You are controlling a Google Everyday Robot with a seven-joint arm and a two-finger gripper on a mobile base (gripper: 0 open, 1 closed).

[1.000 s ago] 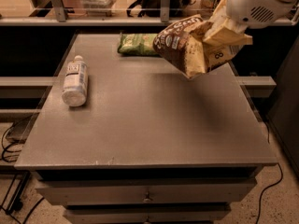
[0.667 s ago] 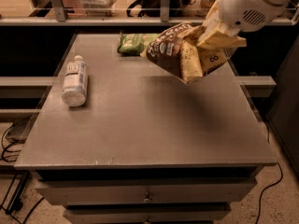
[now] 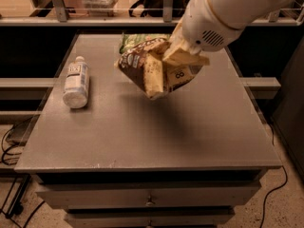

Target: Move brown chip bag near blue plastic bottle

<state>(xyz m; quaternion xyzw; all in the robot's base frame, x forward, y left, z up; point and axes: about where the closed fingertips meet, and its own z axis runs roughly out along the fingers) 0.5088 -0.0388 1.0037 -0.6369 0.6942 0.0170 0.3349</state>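
1. Bag [image 3: 154, 69] hangs in the air over the middle of the table [image 3: 142, 141], a little toward the far side. It is tilted, with its dark panel turned left and its pale lower part sagging. Its shadow falls on the grey top beneath it, so I judge it touches nothing below.
2. My gripper [image 3: 183, 56] sits at the bag's upper right corner, under the white arm [image 3: 223, 13] that reaches in from the far right. It is pinching the crumpled top edge. The foil bunches around the grip, which is why the bag droops sideways instead of hanging straight.
3. The bottle [image 3: 76, 82] lies on its side near the left edge, cap pointing far and base pointing near. It is well apart from the bag, with table top between them.
4. A green packet [image 3: 137, 39] lies flat on the far side, just behind the bag and partly hidden by it. It plays no part in this job.
5. I read this as the carry: the lift is done, while the leftward travel and the set-down are not yet done. Holding the bag high makes sense, since it clears both the table and the packet.
6. Next I would bring the bag down just right of the bottle, not onto it. A bottle lying on its side could roll if nudged. A bag held by one edge may also swing or slip.
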